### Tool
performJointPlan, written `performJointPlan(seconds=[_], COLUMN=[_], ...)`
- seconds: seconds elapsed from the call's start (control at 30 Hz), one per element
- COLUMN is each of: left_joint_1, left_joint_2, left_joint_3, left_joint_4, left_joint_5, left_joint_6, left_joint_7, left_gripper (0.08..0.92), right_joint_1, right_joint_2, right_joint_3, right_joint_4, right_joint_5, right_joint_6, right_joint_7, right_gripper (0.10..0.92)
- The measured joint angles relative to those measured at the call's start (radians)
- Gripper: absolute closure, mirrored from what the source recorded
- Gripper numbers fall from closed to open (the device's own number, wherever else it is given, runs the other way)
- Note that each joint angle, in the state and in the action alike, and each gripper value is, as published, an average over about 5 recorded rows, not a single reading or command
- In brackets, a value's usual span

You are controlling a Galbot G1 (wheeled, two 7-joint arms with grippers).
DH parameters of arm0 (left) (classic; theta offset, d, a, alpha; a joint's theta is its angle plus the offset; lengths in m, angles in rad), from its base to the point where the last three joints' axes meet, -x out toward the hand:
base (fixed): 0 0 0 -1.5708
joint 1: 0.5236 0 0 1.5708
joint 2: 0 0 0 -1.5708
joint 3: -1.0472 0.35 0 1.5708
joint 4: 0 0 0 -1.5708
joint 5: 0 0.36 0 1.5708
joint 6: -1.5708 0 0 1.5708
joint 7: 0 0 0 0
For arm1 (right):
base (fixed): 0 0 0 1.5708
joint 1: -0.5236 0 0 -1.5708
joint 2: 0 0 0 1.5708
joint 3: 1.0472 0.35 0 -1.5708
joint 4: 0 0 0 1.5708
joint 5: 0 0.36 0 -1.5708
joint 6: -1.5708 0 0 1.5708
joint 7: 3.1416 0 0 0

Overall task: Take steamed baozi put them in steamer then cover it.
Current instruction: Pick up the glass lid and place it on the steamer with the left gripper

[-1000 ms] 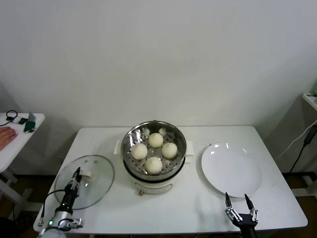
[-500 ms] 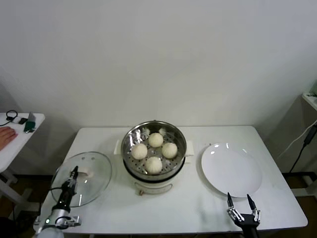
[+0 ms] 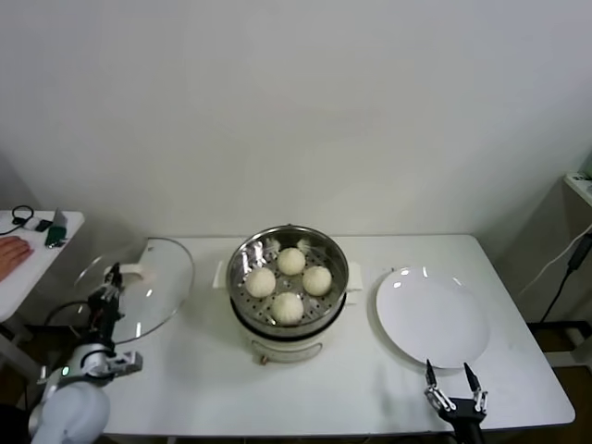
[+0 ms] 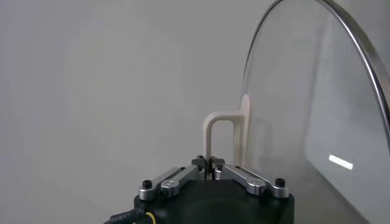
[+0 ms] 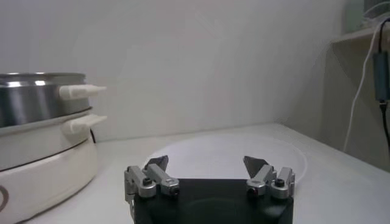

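In the head view, the steamer stands in the middle of the white surface, a little toward its far edge; all four steamed baozi lie on its perforated tray, so the loading step looks finished and the covering step is in hand; the left gripper is at the left edge of the surface and pinches the handle of the cover, which is lifted and tilted, apart from the surface and well to the left of the steamer; the right gripper waits near the front edge toward the right corner, its fingers spread and holding nothing, just in front of the empty white plate. In the left wrist view, the left gripper has its fingers pressed together on the cream bar handle of the cover, and the glass stands nearly on its edge beside it. In the right wrist view, the right gripper is wide apart and empty; the steamer with its side handles is near, and the plate lies flat just beyond the fingers. In my judgement the next move calls for carrying the cover over the steamer, making it level, centring its rim on the pot, and lowering it before the grip is released.
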Motion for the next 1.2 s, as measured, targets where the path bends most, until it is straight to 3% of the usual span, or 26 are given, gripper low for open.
performJointPlan(seconds=[0.27,0.5,0.83,1.2], left_joint_1=[-0.061,-0.144,-0.267,-0.361], left_joint_2=[0.014,-0.051,-0.19,-0.304], left_joint_3=[0.179,0.392,0.638,0.778], left_joint_4=[-0.157,-0.203,-0.152,-0.039], left_joint_5=[0.01,0.107,0.239,0.336], left_joint_6=[0.223,0.36,0.463,0.491], left_joint_7=[0.087,0.155,0.21,0.225], left_gripper=[0.867,0.867,0.867,0.867], right_joint_1=[0.014,0.027,0.039,0.046], right_joint_2=[0.008,0.01,0.005,-0.008], right_joint_3=[-0.003,-0.001,-0.006,-0.005], right_joint_4=[-0.019,-0.043,-0.074,-0.09], right_joint_5=[-0.025,-0.028,-0.023,-0.011], right_joint_6=[0.015,0.046,0.082,0.098], right_joint_7=[0.008,0.007,0.007,0.007], right_gripper=[0.203,0.203,0.203,0.203])
